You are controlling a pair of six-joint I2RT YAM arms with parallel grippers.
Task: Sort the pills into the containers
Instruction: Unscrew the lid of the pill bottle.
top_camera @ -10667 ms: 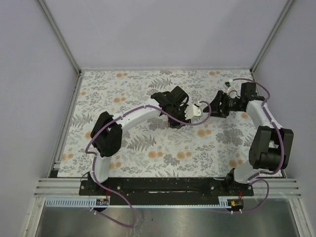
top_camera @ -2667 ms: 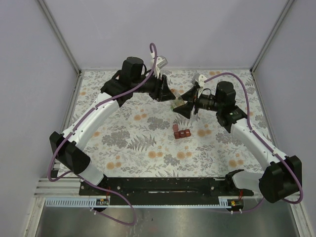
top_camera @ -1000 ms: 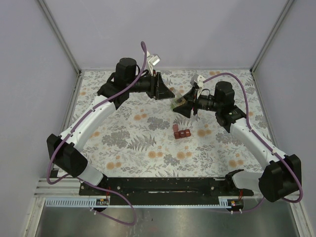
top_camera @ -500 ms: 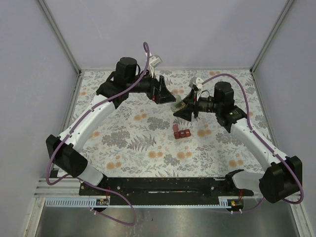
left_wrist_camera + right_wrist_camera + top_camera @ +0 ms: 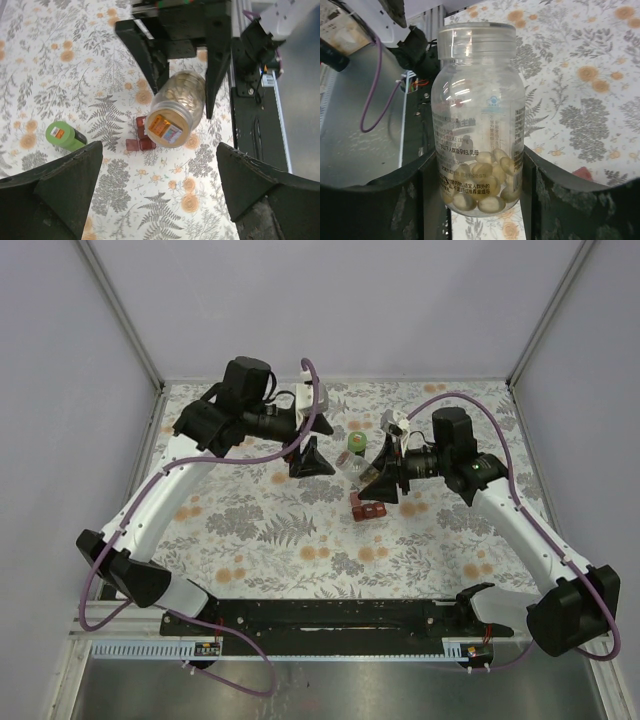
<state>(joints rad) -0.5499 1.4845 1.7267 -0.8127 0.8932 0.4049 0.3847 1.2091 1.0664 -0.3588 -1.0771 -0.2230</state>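
My right gripper (image 5: 480, 192) is shut on a clear bottle (image 5: 477, 110) whose lower part holds several pale yellow pills (image 5: 485, 182). In the top view this bottle (image 5: 351, 463) hangs just above and left of the dark-red pill box (image 5: 368, 508). My left gripper (image 5: 312, 459) stands wide open with nothing in it, a short way left of the bottle. Its wrist view faces the bottle's orange-labelled end (image 5: 167, 130), with the pill box (image 5: 136, 144) partly hidden behind it. The green bottle (image 5: 355, 443) rests on the cloth behind.
A flowered cloth (image 5: 250, 530) covers the table. The green bottle (image 5: 64, 136) lies left of the pill box in the left wrist view. A corner of the pill box (image 5: 585, 173) shows at the right fingers' side. Grey walls enclose the table on three sides.
My left gripper has opened wide and drawn back to the left, away from the bottle. The right gripper has carried the bottle nearer, towards the pill box. The green bottle now shows.
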